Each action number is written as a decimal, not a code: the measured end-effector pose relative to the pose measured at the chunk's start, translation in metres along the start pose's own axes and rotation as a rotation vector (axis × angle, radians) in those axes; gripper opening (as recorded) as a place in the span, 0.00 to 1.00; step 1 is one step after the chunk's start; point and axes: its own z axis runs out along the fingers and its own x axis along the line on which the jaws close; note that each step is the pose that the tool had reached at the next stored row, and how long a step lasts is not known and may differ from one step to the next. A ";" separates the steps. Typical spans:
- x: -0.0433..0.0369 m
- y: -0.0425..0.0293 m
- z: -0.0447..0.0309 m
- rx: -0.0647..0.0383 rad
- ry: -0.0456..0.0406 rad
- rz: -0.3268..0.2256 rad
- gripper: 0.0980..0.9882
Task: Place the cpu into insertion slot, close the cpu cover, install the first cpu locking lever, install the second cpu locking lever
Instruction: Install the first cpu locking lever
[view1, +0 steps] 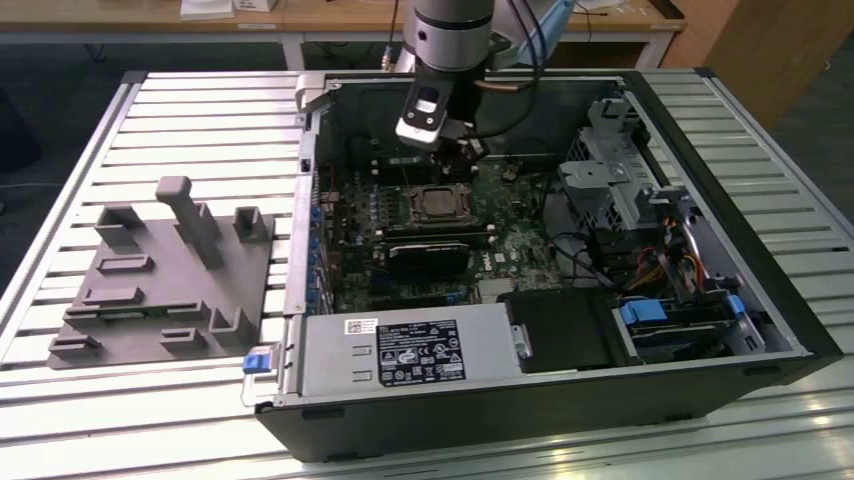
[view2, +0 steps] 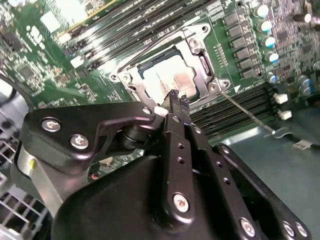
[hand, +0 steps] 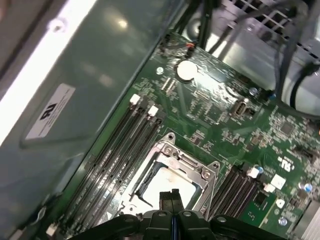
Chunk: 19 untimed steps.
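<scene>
The cpu (view2: 167, 75) (hand: 165, 187) lies flat in the insertion slot (view1: 438, 203), its dull silver top showing through the window of the cpu cover (view2: 200, 55) (hand: 187, 160). The cover lies down over the chip. One thin wire locking lever (view2: 250, 115) sticks out away from the socket corner over the memory slots. Another wire lever (view2: 145, 52) runs along the opposite side of the frame. My gripper (view2: 177, 97) (hand: 172, 197) (view1: 463, 152) hangs just above the socket's edge. Its two black fingers are pressed together, shut, with nothing between them.
The open computer case (view1: 747, 300) lies on a slatted table. A black card (view1: 427, 250) sits beside the socket, with the power supply (view1: 400, 355) at the front and a drive cage (view1: 607, 185) on the exterior view's right. A grey fixture block (view1: 160, 270) stands outside on the exterior view's left.
</scene>
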 end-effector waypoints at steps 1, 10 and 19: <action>0.0000 0.0000 0.0000 0.000 0.0005 -0.018 0.01; 0.0000 0.0000 0.0000 -0.003 0.0036 -0.127 0.01; -0.0001 0.0002 -0.0060 -0.004 0.0051 -0.159 0.01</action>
